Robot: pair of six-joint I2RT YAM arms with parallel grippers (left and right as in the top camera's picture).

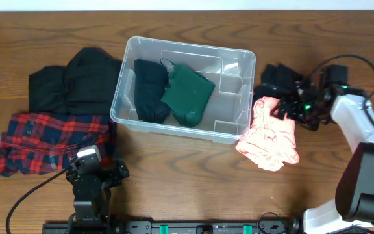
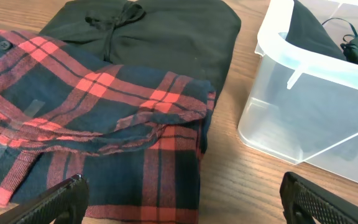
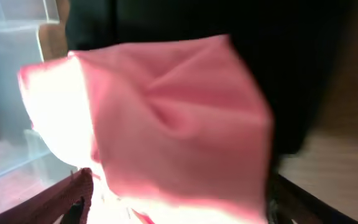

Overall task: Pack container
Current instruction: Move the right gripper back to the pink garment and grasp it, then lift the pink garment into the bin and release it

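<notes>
The clear plastic container (image 1: 174, 128) stands at the table's middle and holds a dark navy garment (image 1: 149, 88) and a green garment (image 1: 188, 96). It also shows in the left wrist view (image 2: 303, 118) and the right wrist view (image 3: 11, 74). A pink garment (image 1: 271, 140) lies crumpled against the container's right end. My right gripper (image 1: 292, 107) is at its upper edge; in the right wrist view the fingers (image 3: 179, 199) are wide apart with the pink cloth (image 3: 166, 118) between them. My left gripper (image 1: 102, 166) is open and empty, low over the plaid shirt's near edge (image 2: 182, 199).
A red and navy plaid shirt (image 1: 50, 140) and a black garment (image 1: 76, 81) lie left of the container, also seen from the left wrist as the shirt (image 2: 92, 112) and the black garment (image 2: 160, 37). Another black garment (image 1: 278, 77) lies at the back right, behind the pink one.
</notes>
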